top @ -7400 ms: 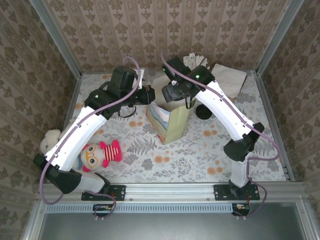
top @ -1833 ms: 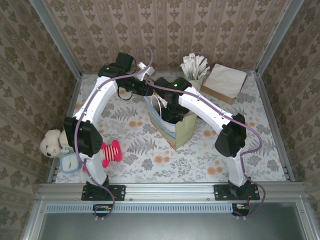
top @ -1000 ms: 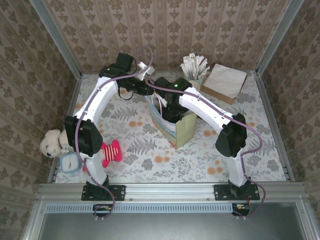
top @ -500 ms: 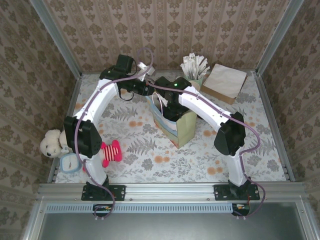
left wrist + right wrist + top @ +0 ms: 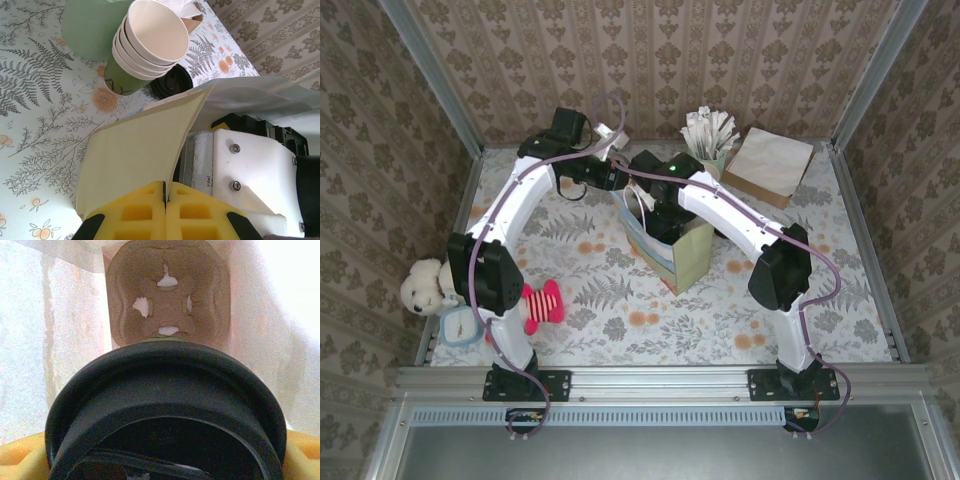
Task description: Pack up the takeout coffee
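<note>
The takeout coffee (image 5: 165,390) shows its round black lid, held between the yellow fingers of my right gripper (image 5: 160,460), which is shut on it inside the gift bag (image 5: 685,262). Below the cup, a brown cardboard carrier (image 5: 167,295) lies on the bag's bottom. From above, my right gripper (image 5: 655,215) reaches down into the bag's open top. My left gripper (image 5: 165,192) is shut on the bag's cream paper edge (image 5: 140,150) and holds the mouth open. From above, it (image 5: 617,180) sits at the bag's back left corner.
A stack of lidless green cups (image 5: 150,40) and a round black lid (image 5: 172,84) stand just to the right of the bag. A cup of white sticks (image 5: 710,135) and brown paper (image 5: 775,165) sit at the back right. Plush toys (image 5: 535,305) lie at the front left.
Several seconds ago my right gripper hung at the bag's top; now it is down inside. Over the last second, the arms and bag have barely shifted.
</note>
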Robot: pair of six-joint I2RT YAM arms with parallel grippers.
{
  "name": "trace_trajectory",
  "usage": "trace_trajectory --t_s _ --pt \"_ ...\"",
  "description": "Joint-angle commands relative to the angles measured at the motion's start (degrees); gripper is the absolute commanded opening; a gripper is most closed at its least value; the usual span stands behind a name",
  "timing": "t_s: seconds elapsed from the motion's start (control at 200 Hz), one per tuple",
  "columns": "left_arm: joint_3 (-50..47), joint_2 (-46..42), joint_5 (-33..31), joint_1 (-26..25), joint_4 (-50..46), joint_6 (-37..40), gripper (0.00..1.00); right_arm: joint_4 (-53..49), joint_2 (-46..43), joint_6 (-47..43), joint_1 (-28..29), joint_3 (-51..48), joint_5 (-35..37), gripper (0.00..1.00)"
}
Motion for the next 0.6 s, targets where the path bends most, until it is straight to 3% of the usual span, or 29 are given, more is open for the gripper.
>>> trace_trajectory --t_s 0.0,0.32,0.595 --pt "0.19 -0.37 2.47 0.37 -1.45 -0.08 0.00 -1.70 0.67 -0.06 -0.33 2.70 -1.73 0.59" --pt "-1.16 -1.54 6.70 0.34 -1.19 1.38 0.00 -2.47 1.82 -1.80 -0.12 4.71 -2.61 0.59" --pt "1.03 -1.56 5.93 1.61 -2.93 -1.39 0.00 -7.16 3.63 -1.83 -0.20 4.96 1.37 0.58"
